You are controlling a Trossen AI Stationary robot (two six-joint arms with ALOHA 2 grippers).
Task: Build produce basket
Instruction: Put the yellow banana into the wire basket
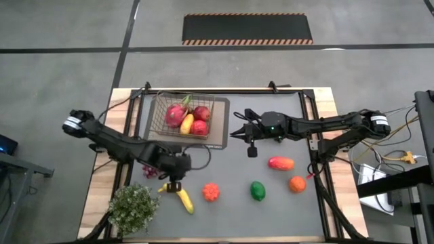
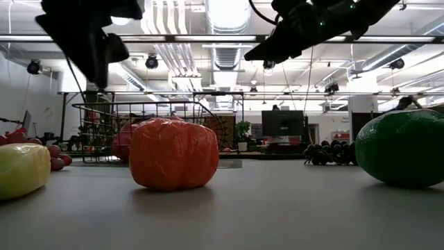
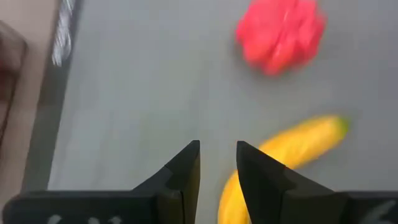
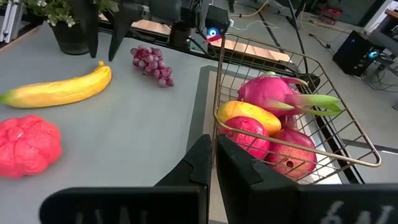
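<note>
The wire basket (image 1: 183, 115) stands on a dark mat (image 1: 220, 132) at the far left of the table. It holds a pink dragon fruit (image 4: 273, 90), a yellow mango (image 4: 249, 115) and round red fruits (image 4: 289, 155). My left gripper (image 3: 217, 146) points down, narrowly open, just above the stem end of the yellow banana (image 3: 292, 149), with nothing held between its fingers. Purple grapes (image 4: 151, 61) lie beside it. My right gripper (image 4: 212, 140) hangs shut and level to the right of the basket, touching nothing.
A bumpy red-orange fruit (image 1: 211, 192), a green pepper (image 1: 258, 191), an orange (image 1: 296, 184), a red mango (image 1: 281, 163) and black grapes (image 1: 252, 150) lie spread over the grey table. A potted plant (image 1: 133, 207) stands at the near left corner.
</note>
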